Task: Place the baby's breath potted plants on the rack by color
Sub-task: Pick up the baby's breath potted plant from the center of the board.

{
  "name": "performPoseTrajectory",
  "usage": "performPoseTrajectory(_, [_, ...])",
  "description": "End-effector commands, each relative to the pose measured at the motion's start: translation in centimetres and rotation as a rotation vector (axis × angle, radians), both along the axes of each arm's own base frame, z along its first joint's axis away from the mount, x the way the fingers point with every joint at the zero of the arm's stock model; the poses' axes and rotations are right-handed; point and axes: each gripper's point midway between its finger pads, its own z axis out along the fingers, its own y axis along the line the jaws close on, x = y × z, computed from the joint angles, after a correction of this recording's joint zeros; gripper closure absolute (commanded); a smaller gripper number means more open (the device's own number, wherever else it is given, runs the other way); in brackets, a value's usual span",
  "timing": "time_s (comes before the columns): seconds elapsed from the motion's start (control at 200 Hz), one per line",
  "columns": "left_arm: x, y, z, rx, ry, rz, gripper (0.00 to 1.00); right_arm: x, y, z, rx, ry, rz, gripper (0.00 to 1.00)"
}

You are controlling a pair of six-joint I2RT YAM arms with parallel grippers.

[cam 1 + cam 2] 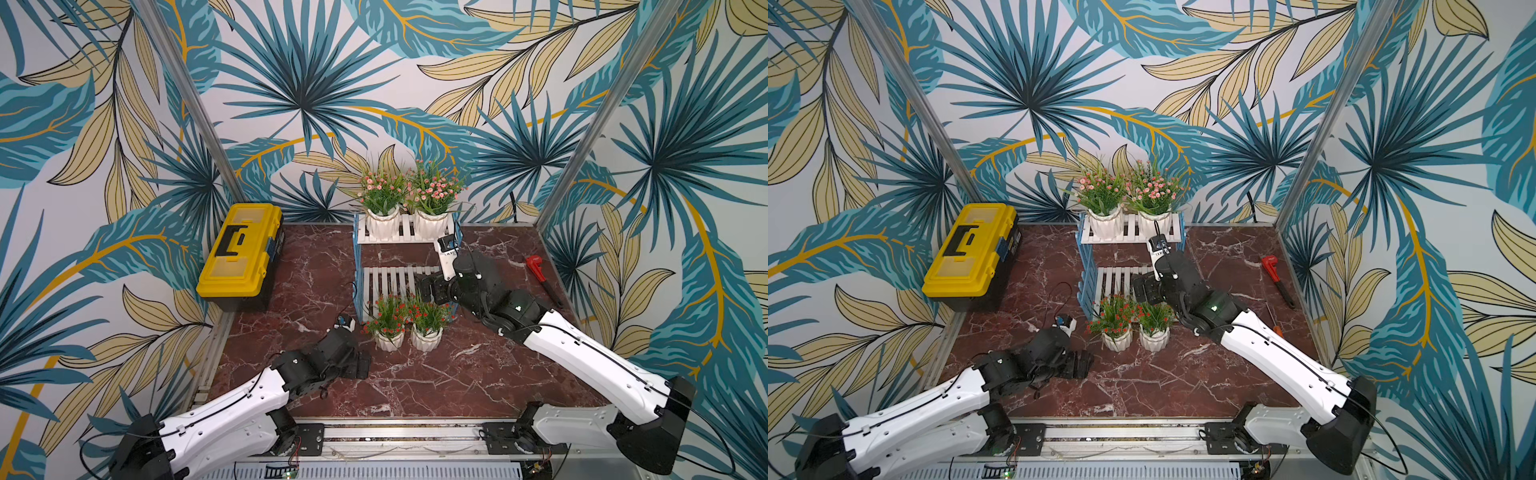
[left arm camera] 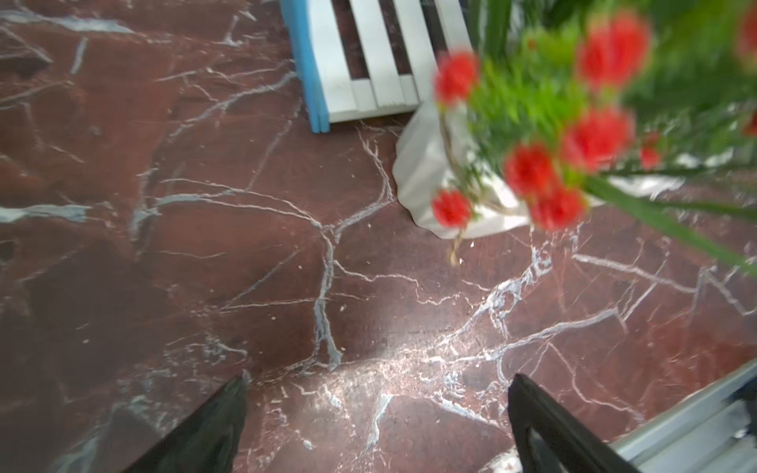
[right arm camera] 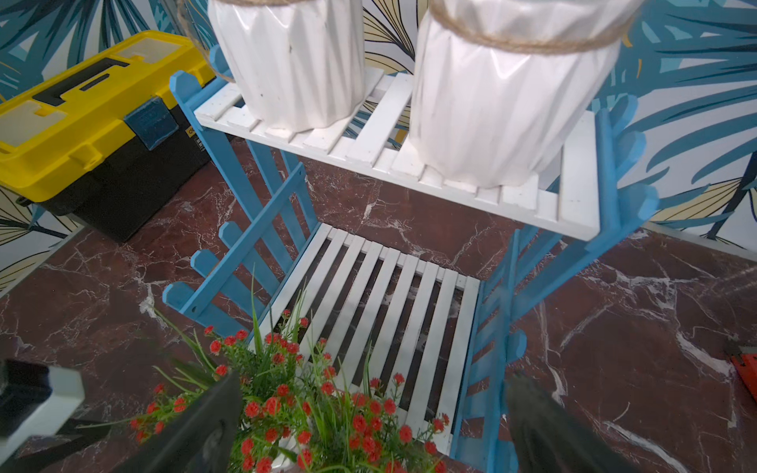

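right gripper, spread, by red plants

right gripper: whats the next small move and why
Probably keep the right gripper about where it is, over the lower shelf, while the left one reaches for a red plant's pot. The jaws stand open and empty, both pink plants already sit on the top shelf, the lower shelf holds nothing, and both red plants stand on the table in front of it.

Beyond the right gripper, two plants sit on the top shelf of the rack. Two other plants stand on the table, just beside the left gripper.
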Motion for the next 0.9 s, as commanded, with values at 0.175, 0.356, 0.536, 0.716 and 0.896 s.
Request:
performPoseTrajectory(0.175, [1.9, -5.9, 3.3, -0.168, -0.432, -0.12, 0.01, 0.0, -1.1, -1.2, -0.002, -0.012, -0.054, 0.0])
performPoseTrajectory(0.356, [3.5, -7.0, 3.5, -0.098, -0.532, -0.133, 0.01, -0.3, -1.6, -1.5, -0.006, -0.008, -0.07, 0.01])
performPoseTrajectory(0.536, [4.6, -8.4, 2.8, -0.06, -0.563, -0.141, 0.01, -0.2, -1.6, -2.0, -0.016, 0.004, -0.077, 0.0])
performPoseTrajectory(0.716, [5.6, -8.1, 1.5, -0.035, -0.559, -0.086, 0.01, -0.1, -1.3, -2.3, -0.021, 0.013, -0.069, 0.01])
performPoseTrajectory(0.896, [6.9, -7.9, 0.6, -0.027, -0.53, -0.072, 0.0, 0.0, -1.1, -2.5, -0.019, 0.02, -0.065, 0.01])
